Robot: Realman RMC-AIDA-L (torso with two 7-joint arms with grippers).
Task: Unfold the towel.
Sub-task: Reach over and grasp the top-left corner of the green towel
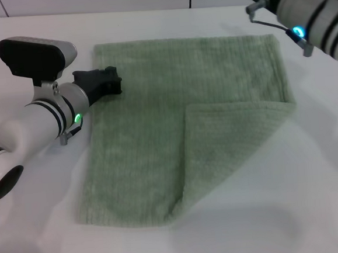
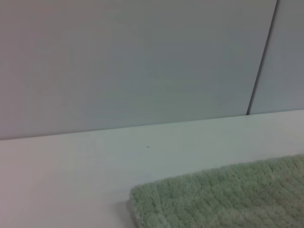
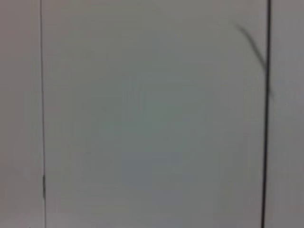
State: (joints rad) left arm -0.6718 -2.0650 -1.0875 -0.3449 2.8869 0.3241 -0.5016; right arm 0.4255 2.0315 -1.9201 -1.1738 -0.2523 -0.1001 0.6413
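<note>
While the sheet lies mostly flat, one corner is doubled over:

Towel point(image 1: 157, 121): pale sage-green, ribbed terry, spread on the white worktop point(image 1: 43, 242) at the centre of the head view.

Towel, orientation: roughly square, so no clear long axis; sides run slightly skewed, the far hem close to parallel with the worktop's back edge, the near hem angled down toward the right.

Towel, fold: near right corner is turned over onto the cloth, a triangular flap point(image 1: 229, 151) whose free edge runs from mid-right side down to the near hem. Flap ribs run at an angle to the ribs underneath.

Towel, left wrist view: far left corner point(image 2: 223, 199) seen low and close, flat on the worktop, wall panels behind.

Left gripper point(image 1: 114, 81): black, low over the towel's left edge near the far left corner, pointing right. Cannot tell whether the fingers are spread or pressed together, nor whether they touch the cloth.

Right gripper: partly in the head view at the top edge, raised past the far right corner, clear of the towel.

Right wrist view: wall panels only, two dark vertical seams.
</note>
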